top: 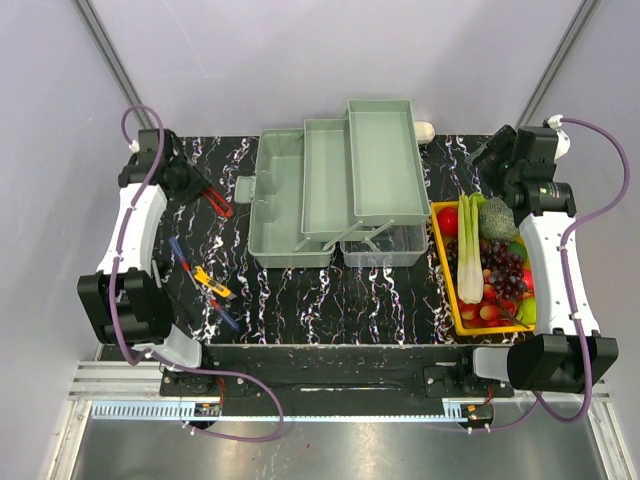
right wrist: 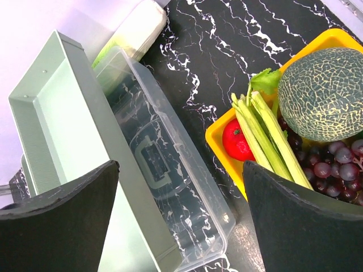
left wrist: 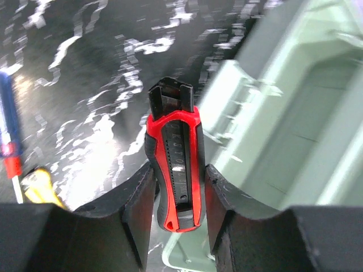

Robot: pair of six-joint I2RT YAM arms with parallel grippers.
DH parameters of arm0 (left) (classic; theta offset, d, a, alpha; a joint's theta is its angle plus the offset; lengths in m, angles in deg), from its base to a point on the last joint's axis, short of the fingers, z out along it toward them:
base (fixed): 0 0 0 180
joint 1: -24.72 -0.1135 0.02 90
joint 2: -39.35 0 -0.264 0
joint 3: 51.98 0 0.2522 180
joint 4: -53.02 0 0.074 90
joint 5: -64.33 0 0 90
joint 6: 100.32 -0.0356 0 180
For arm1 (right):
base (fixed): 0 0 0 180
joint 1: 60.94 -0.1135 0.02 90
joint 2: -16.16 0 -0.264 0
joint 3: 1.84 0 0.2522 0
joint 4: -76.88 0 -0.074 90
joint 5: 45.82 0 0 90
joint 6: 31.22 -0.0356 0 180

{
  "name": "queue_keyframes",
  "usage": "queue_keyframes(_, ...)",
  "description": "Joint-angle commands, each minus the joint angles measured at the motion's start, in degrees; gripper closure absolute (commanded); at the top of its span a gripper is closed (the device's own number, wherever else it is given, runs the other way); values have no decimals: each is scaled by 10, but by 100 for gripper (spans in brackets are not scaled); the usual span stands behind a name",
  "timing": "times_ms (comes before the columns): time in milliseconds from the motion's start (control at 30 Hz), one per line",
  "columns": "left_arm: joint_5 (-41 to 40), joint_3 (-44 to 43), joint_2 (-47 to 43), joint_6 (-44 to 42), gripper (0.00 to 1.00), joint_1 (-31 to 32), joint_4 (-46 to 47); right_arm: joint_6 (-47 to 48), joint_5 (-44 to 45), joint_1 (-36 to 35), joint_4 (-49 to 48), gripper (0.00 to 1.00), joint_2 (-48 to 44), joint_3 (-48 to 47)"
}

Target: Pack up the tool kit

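Item 1: I am clamping a red-and-black utility knife in the left gripper, near the far left edge of the worktop.
Item 2: the tool kit box is sitting open, trays folded out, toward the far edge at the middle.
Item 3: I am holding the right gripper with fingers wide apart over the far right corner.

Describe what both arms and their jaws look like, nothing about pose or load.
The left arm and right arm match: white shell links between chunky black joint housings. A purple cable loops along each, from base to wrist. The jaws are broad matte-black wedges, slightly scuffed. No marking is legible.
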Motion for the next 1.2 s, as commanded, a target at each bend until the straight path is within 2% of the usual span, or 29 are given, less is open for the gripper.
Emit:
queue_keyframes(0,186,-79,-16,-64,99,12,36,5,-27,3,-21,6,3,-17)
queue_keyframes(233,296,-175,56,-60,96,119,118,-3,-48,3,-28,7,9,-12)
queue_keyframes(367,328,-259,124,-103,95,182,119,-7,-53,3,-31,7,3,-1)
queue_keyframes(500,309,-312,173,-154,92,235,126,-10,-61,3,-30,7,-5,10)
queue_keyframes(633,305,-335,217,-131,90,247,124,-10,-58,3,-30,7,-15,19)
queue_keyframes(800,236,-317,240,-113,90,278,109,-8,-54,3,-29,7,-24,31)
queue_keyframes(900,222,-304,255,-90,90,293,103,-12,-57,3,-28,7,-23,35)
queue_keyframes(1167,221,-344,328,-36,89,318,84,-20,-66,3,-28,8,-17,40)
